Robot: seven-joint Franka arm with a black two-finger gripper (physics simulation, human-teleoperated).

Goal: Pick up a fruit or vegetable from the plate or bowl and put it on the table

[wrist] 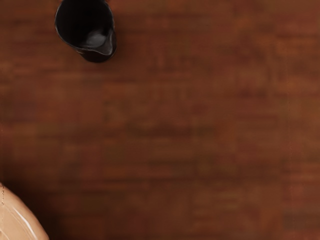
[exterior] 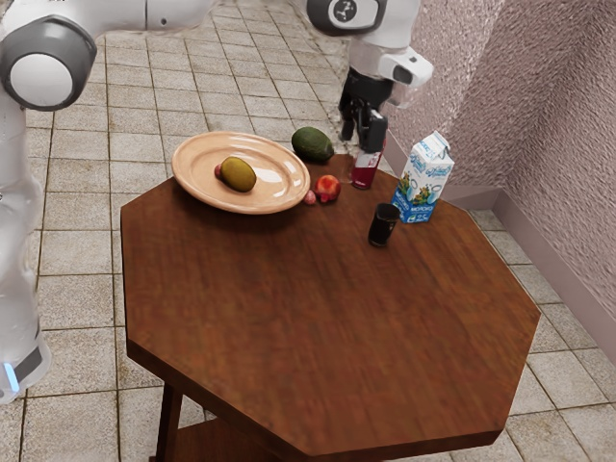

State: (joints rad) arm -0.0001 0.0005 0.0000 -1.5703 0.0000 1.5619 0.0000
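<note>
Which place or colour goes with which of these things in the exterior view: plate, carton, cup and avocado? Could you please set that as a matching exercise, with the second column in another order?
Things:
1. Plate
2. Carton
3. Cup
4. Avocado

Places and colours:
A. Black, standing next to the carton
B. Dark green, close to the plate's rim
C. Pale orange, with a yellowish-brown fruit on it
D. White and blue, standing upright

Right pairs: 1-C, 2-D, 3-A, 4-B
</note>
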